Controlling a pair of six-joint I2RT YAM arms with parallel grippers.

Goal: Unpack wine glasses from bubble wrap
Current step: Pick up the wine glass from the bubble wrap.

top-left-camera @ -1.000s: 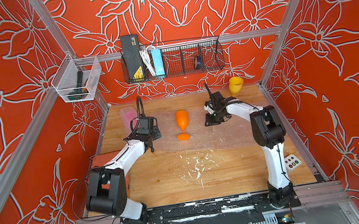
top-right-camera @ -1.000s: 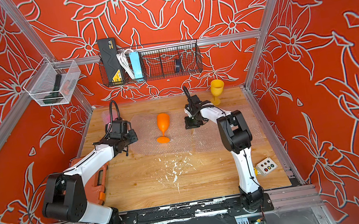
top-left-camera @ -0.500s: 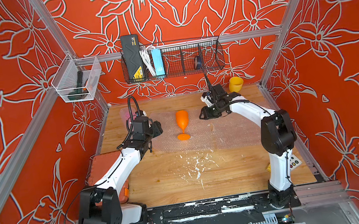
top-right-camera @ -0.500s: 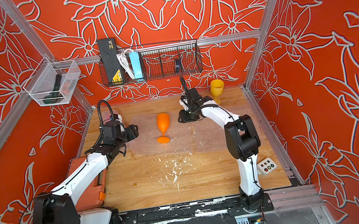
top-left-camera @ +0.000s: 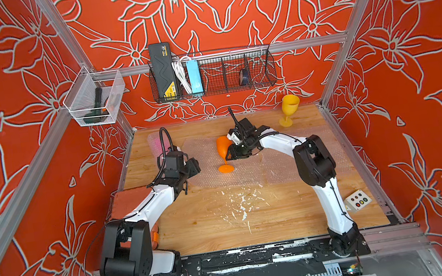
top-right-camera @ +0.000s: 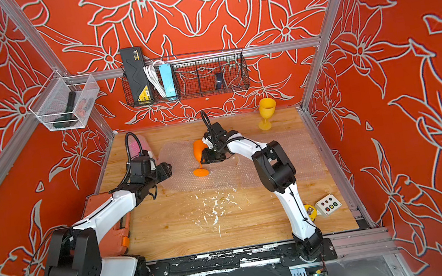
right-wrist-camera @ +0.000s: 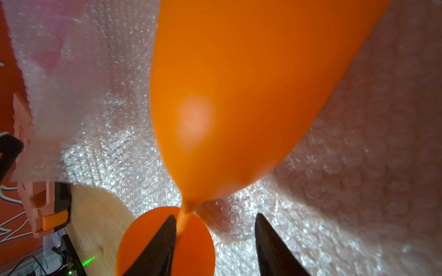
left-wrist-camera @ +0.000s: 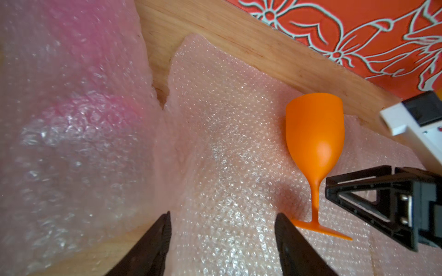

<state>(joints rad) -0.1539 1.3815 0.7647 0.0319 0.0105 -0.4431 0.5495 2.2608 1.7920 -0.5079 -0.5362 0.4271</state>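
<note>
Item one, orange goblet (top-left-camera: 222,146): bare, lying on its side on a flat bubble wrap sheet (top-left-camera: 207,176) at the middle of the surface (top-left-camera: 226,221). Your right gripper (right-wrist-camera: 215,216) sits at its stem, jaws parted, clamping nothing. Your left gripper (left-wrist-camera: 222,216) hovers over the same sheet, jaws wide, empty. Item two, yellow goblet (top-left-camera: 290,106): upright, unwrapped, far right corner. Item three, pink goblet (left-wrist-camera: 112,47): a blur inside a rolled bubble wrap tube (left-wrist-camera: 59,143), far left.
</note>
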